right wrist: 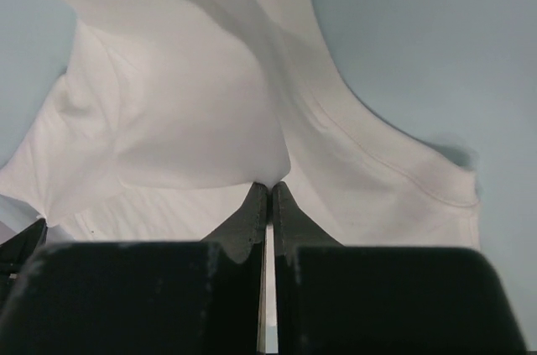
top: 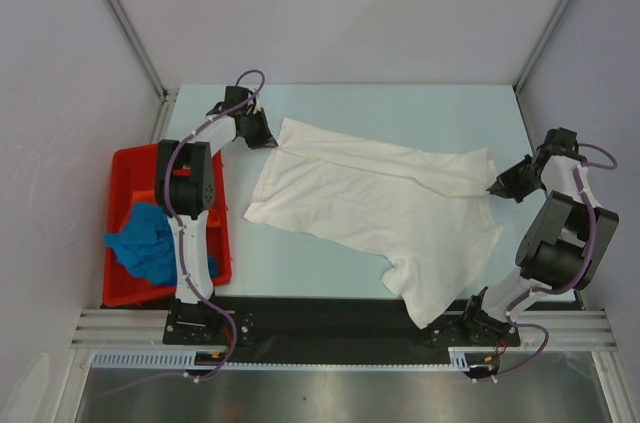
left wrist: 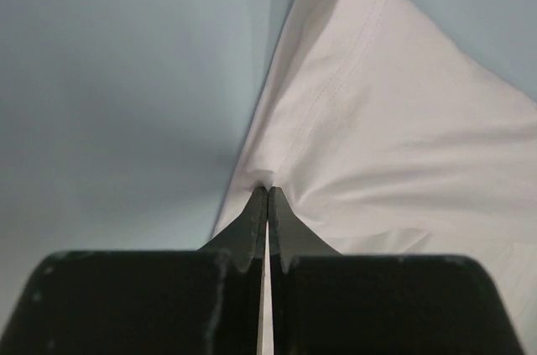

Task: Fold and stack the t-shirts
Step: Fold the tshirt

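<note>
While the white shirt (top: 370, 203) lies spread across the middle of the counter (top: 400, 108), each claw pinches one end of it. The left claw (top: 268, 135), near the far left corner, has its jaws pressed together on the shirt's far left corner, and its wrist view shows cloth nipped between the tips. The right claw (top: 497, 186), by the right edge, is likewise clamped tight on a fold at the shirt's right end. One part of the shirt trails toward the near edge and reaches the black rail (top: 330, 315). At the left edge sits a red bin (top: 130, 155) holding a crumpled blue shirt (top: 145, 238).
</note>
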`<state>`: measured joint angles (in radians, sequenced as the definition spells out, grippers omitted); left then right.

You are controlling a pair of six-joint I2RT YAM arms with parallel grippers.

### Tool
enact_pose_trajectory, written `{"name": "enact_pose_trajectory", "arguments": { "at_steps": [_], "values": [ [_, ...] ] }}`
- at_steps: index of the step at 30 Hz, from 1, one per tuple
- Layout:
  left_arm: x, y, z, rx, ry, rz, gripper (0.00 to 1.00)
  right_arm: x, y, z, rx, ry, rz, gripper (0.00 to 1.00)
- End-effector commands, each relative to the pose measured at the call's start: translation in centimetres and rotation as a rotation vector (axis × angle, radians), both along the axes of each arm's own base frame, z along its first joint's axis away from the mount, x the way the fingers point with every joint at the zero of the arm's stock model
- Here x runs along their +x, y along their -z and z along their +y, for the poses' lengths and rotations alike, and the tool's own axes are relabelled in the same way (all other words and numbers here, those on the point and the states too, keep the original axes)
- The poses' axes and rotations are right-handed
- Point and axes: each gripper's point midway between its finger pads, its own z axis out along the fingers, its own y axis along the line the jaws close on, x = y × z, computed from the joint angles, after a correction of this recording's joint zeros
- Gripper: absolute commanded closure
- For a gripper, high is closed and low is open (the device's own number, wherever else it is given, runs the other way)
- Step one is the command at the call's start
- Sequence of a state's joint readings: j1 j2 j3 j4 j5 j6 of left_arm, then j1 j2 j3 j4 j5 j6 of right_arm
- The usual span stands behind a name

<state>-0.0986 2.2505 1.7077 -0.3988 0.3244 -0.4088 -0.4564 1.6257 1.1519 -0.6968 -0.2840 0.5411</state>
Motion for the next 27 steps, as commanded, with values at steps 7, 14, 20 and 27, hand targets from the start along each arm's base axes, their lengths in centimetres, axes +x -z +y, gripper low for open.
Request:
{"name": "enact_pose_trajectory", "arguments": {
  "at_steps": [7, 14, 20, 27],
  "values": [
    [0.1, -1.5, 1.1, 0.035, -0.005, -0.043, 1.0, -0.3, 0.4, -1.5, -0.053, 0.024, -0.018, 0.99],
    [0.3, -1.3, 1.4, 0.052, -0.013, -0.033, 0.9, -1.2, 1.5, -1.3, -0.057, 0.012, 0.017, 0.94],
    [0.1, -4.2, 2.6, 0.133, -0.067, -0.081, 0.4, -3.5, 0.7, -1.1, -0.108, 0.026, 0.031, 0.55],
    [3.6, -9.6, 1.5, 0.114, -0.051, -0.233, 0.32, 4.6, -3.6, -3.1, -0.238, 0.016, -0.223, 0.21]
  ]
}}
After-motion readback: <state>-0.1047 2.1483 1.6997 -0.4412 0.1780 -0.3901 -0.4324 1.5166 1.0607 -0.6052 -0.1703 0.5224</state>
